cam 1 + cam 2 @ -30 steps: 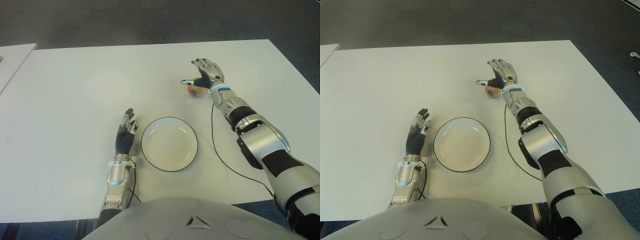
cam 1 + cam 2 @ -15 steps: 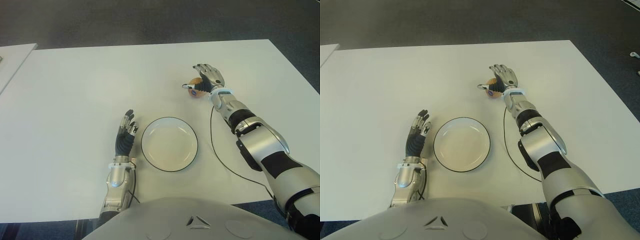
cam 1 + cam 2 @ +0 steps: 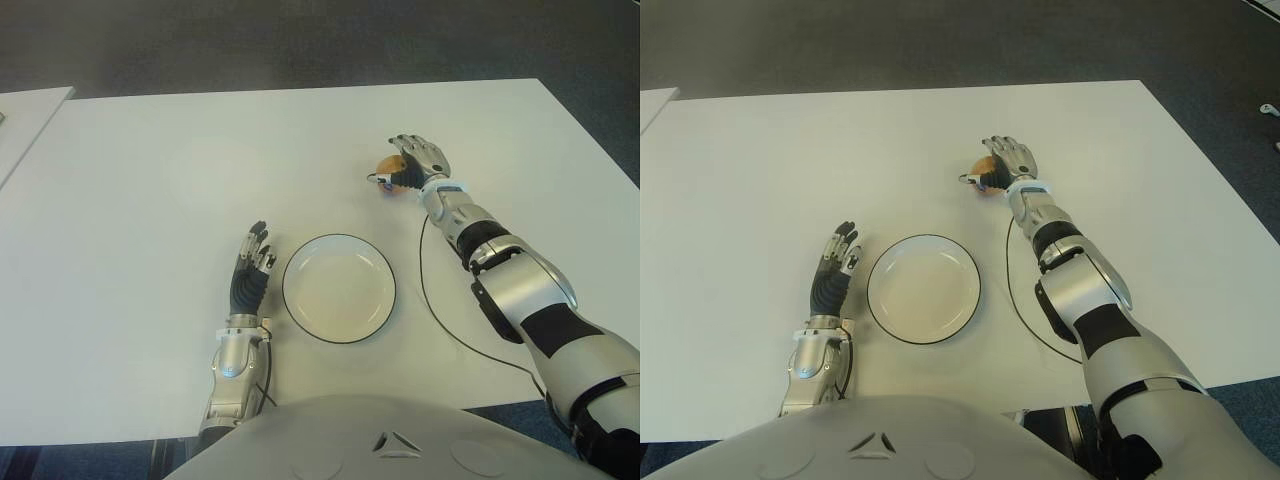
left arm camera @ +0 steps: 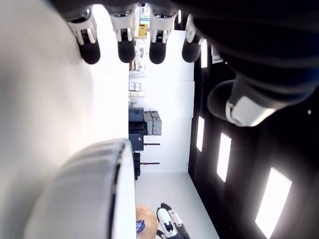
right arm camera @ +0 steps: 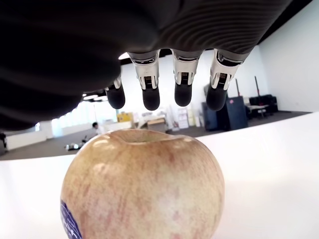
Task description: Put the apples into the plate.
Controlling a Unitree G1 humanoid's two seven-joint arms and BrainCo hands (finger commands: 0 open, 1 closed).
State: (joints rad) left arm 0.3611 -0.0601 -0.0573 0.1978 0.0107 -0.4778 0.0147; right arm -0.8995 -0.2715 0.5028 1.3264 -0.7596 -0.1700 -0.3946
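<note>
one apple (image 3: 390,167), yellowish with a reddish blush and a small blue sticker, is seen on the white bench (image 3: 150,180), beyond the plate and toward the robot's right, well apart from it. the right hand (image 3: 415,160) is placed over the apple, with the fingers (image 5: 182,84) extended over its top and the thumb at its side. in the right wrist view the fingertips are shown extended above the fruit with a gap visible beneath them; a firm grasp cannot be confirmed, and the apple appears to sit on the bench surface. the hand is therefore recorded as open over the apple, not closed on it.

the round white plate (image 3: 304,318), dark-rimmed, is found near the bench's front edge, with nothing in it. a thin black cable (image 3: 432,300) is noted running along the bench beside the right forearm.

the left hand (image 3: 250,272) is seen just beside the plate, on its left, with fingers (image 4: 123,47) extended and nothing held.
</note>
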